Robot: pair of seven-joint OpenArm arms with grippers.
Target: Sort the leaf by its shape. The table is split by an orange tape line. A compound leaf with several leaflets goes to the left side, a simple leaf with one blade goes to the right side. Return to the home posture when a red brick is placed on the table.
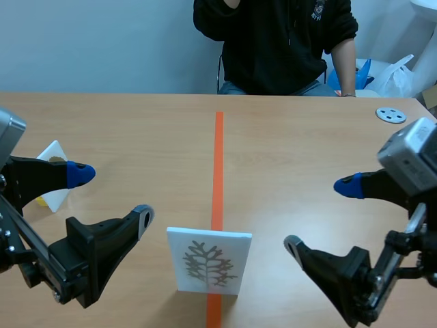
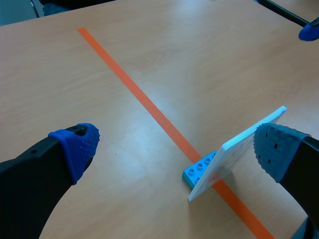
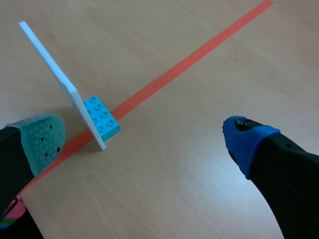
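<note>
A white card (image 1: 208,261) printed with a dark, many-branched compound leaf stands upright on the orange tape line (image 1: 218,157), near the table's front edge. The wrist views show the card (image 2: 239,152) (image 3: 60,79) propped on a small light-blue brick (image 2: 199,171) (image 3: 102,115). My left gripper (image 1: 113,197) (image 2: 177,149) hovers open just left of the card, holding nothing. My right gripper (image 1: 321,215) (image 3: 144,137) hovers open to the card's right, also holding nothing. Neither gripper touches the card.
Another white card (image 1: 54,171) stands at the far left with something yellow at its base, behind my left arm. A grey disc (image 1: 390,115) lies at the back right. A person in a black top (image 1: 273,41) sits across the table.
</note>
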